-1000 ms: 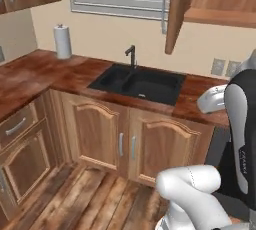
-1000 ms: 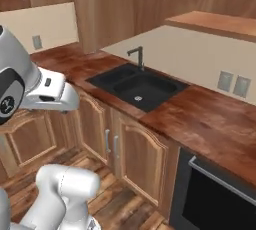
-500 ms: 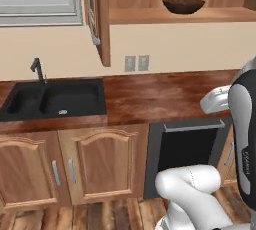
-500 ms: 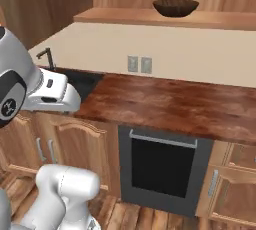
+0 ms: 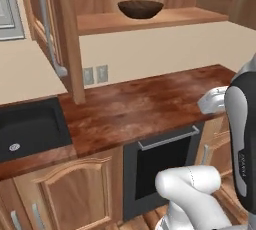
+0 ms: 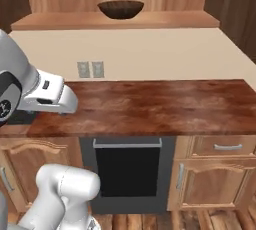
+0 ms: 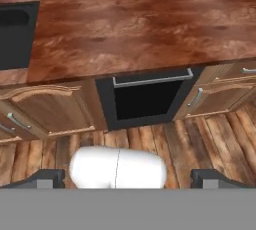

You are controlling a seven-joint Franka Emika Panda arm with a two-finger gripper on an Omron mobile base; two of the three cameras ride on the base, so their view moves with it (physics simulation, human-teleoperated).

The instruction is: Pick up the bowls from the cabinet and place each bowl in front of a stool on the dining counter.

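That dark wooden bowl (image 5: 140, 9) sitting up on the cabinet shelf (image 6: 165, 20) looks light, stiff and kinda slick, so I'd pinch its rim; gripper (image 7: 127, 178) is wide open, holding nothing.

My arm (image 5: 243, 139): glossy white rounded shells, dark grey-black joint band with faint small lettering at 3 o'clock in left base view. White bulbous link (image 6: 65, 186) low. Finger tips (image 7: 46, 178) small, dark, blocky.

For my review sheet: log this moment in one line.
phase: approaching cabinet | brown bowl: on shelf | gripper: jaws apart, empty | worktop: ahead
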